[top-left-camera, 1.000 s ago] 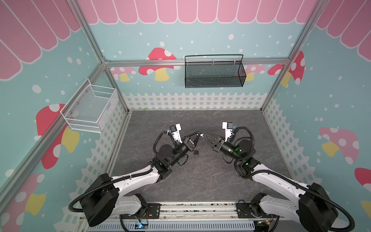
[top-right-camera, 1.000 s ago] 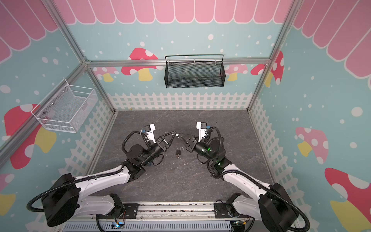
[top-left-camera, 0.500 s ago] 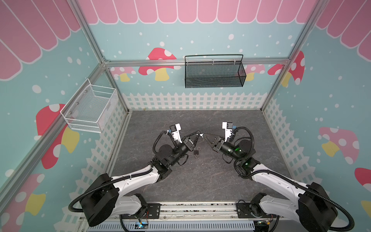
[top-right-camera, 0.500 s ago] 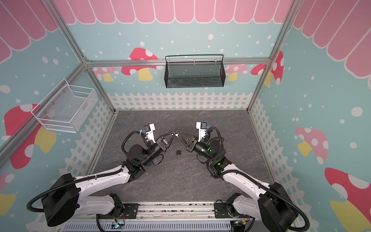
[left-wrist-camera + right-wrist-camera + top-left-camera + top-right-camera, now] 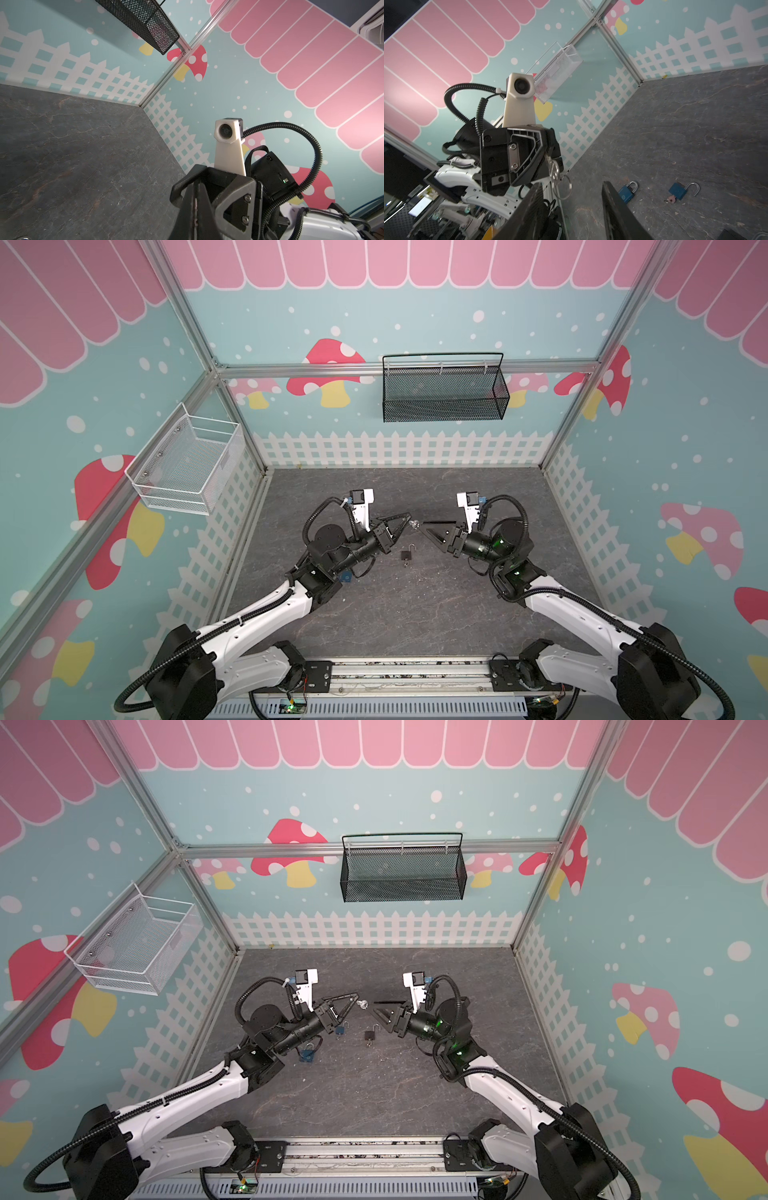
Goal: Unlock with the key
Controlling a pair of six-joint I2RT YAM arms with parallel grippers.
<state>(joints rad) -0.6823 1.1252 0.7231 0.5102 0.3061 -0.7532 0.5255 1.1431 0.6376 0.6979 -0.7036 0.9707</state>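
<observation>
— Where's the key on your screen?
— Pinched in my left end effector (image 5: 407, 517), whose fingers are pressed together on it. The key (image 5: 413, 524) sticks out past the tips, and its ring (image 5: 565, 188) hangs off it in the right wrist view.
— And your right side?
— My right end effector (image 5: 422, 526) is spread and holds nothing. Its tips face the left one, just beside the key.
— The lock?
— The black padlock (image 5: 406, 554) lies on the worktop (image 5: 415, 614) beneath the gap between both end effectors. A blue padlock (image 5: 626, 193) and a second blue padlock (image 5: 678, 191) lie down on my left end effector's side. The second one's shackle is swung open, with a small key (image 5: 671, 200) at its base.
</observation>
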